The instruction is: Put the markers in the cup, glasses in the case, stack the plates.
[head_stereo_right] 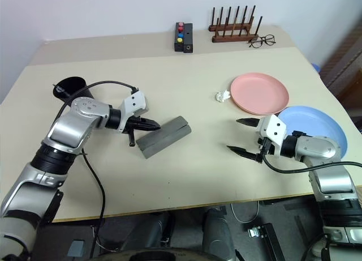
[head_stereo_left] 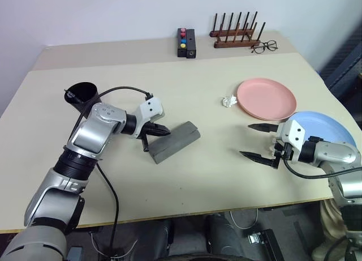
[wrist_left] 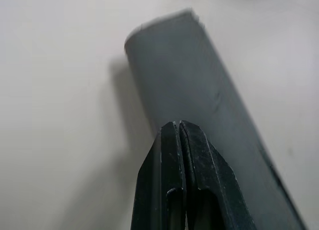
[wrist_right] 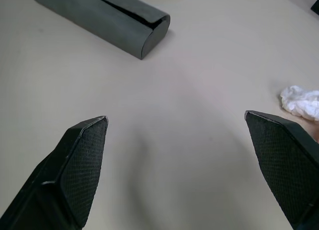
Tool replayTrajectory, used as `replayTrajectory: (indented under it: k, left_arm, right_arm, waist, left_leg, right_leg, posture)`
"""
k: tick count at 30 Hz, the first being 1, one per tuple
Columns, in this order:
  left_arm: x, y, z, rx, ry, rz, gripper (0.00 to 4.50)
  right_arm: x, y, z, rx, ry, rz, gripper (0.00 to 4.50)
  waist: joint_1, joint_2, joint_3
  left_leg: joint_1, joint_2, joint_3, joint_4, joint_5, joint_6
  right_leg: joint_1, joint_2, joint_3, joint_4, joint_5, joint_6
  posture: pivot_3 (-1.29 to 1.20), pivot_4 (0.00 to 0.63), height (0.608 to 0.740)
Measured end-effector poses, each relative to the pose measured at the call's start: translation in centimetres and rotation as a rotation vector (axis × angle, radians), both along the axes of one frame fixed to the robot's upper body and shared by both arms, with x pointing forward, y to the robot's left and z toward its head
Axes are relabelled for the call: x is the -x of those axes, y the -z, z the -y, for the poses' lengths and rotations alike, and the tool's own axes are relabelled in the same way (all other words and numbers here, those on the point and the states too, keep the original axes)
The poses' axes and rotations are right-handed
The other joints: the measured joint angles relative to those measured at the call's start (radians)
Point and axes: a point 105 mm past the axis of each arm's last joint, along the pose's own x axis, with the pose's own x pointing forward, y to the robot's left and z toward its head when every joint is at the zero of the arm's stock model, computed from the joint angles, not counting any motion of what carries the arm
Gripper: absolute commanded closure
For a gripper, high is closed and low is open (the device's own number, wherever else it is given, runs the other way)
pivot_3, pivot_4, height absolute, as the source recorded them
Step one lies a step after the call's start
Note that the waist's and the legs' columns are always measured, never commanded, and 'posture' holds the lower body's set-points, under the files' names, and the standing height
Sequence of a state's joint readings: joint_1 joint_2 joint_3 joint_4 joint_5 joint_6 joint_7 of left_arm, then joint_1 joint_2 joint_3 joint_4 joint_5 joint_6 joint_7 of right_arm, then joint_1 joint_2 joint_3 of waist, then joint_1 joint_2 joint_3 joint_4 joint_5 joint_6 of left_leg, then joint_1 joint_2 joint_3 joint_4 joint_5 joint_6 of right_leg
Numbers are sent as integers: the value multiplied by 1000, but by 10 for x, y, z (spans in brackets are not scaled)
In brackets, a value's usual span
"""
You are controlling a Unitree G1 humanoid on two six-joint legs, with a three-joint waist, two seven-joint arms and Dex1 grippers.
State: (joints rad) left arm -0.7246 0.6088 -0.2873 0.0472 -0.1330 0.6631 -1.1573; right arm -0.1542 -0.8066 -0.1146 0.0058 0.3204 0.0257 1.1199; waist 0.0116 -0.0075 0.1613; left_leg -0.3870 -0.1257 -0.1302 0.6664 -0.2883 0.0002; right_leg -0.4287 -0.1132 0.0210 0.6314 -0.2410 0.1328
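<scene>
The grey case (head_stereo_left: 176,141) lies closed at the table's middle, slanted. My left gripper (head_stereo_left: 165,131) is shut and empty, its tips just over the case's left half; the left wrist view shows the shut fingers (wrist_left: 169,180) above the case (wrist_left: 199,80). The black cup (head_stereo_left: 82,94) stands behind my left arm. The pink plate (head_stereo_left: 266,98) lies at the right, and the blue plate (head_stereo_left: 325,125) lies nearer, beside it. My right gripper (head_stereo_left: 245,140) hangs open and empty in front of the blue plate, pointing toward the case (wrist_right: 99,13). The markers are out of view.
A crumpled white paper (head_stereo_left: 228,101) lies just left of the pink plate. Along the far edge stand a black box with coloured buttons (head_stereo_left: 186,42), a wooden peg rack (head_stereo_left: 237,33) and wire-framed spectacles (head_stereo_left: 264,46). Bare tabletop separates the case from my right gripper.
</scene>
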Motion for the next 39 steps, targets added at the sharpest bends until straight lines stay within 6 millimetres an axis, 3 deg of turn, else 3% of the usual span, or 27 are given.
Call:
replayTrajectory:
  k: [5, 12, 18, 21, 26, 28, 32, 35, 39]
  left_arm:
    - [6, -2, 5, 26, 22, -19, 4452]
    - [19, 15, 4, -36, 88, -9, 4452]
    - [14, 16, 8, -35, 93, 38, 4452]
    - [-3, 6, 15, 101, -8, 40, 4452]
    - [-18, -62, 17, 299, -53, 206, 4452]
    - [-15, -70, 21, 336, -36, 229, 4452]
    - [-1, -58, 29, 365, 20, 225, 4452]
    - [11, -52, 36, 381, 85, 192, 3656]
    - [20, -53, 45, 426, 160, 161, 1662]
  right_arm:
    - [3, 4, 4, 5, 8, -16, 0]
    - [4, 5, 6, 11, 15, -28, 0]
    - [4, 3, 10, 11, 38, -21, 0]
    - [1, -5, 15, -5, 82, 4, 0]
    - [-3, -17, 23, -33, 152, 34, 0]
    - [-4, -21, 29, -34, 185, 39, 0]
    - [-9, -32, 49, -27, 285, 79, 0]
    - [-12, -36, 63, -9, 357, 83, 0]
    - [-15, -39, 79, -3, 433, 63, 0]
  waist:
    - [-1, 0, 0]
    - [0, 1, -1]
    - [4, 3, -2]
    - [6, 0, 0]
    - [-2, 0, 0]
    - [-2, 1, 0]
    - [1, 1, 0]
    - [3, 1, 0]
    - [2, 1, 0]
  left_leg:
    - [0, 0, 0, 0, 0, 0]
    - [3, 0, 0, -1, 0, 0]
    - [13, 0, 0, -3, -3, 5]
    - [11, 0, -1, -1, -3, 5]
    - [5, 0, 1, -2, -1, 1]
    - [4, 0, 1, -2, -1, 1]
    - [4, 0, 1, -1, -1, 1]
    - [3, 0, 1, -1, -1, 1]
    - [3, 0, 1, -1, -1, 1]
  right_leg:
    - [0, 0, 0, 0, 0, 0]
    - [2, 0, 0, 0, 0, 0]
    - [14, 0, 0, -2, 0, 0]
    - [13, 0, 0, -2, 0, 0]
    - [3, -1, 1, -1, 0, 0]
    - [2, -1, 1, -1, 0, 0]
    - [2, 0, 1, -1, 0, 0]
    - [2, -1, 1, -1, 0, 0]
    - [2, -1, 1, -1, 0, 0]
  posture:
    - [0, 150, 740]
    - [0, 150, 740]
    - [0, 150, 740]
    - [0, 150, 740]
    - [0, 150, 740]
    - [0, 150, 740]
    - [0, 150, 740]
    - [0, 150, 740]
    - [0, 150, 740]
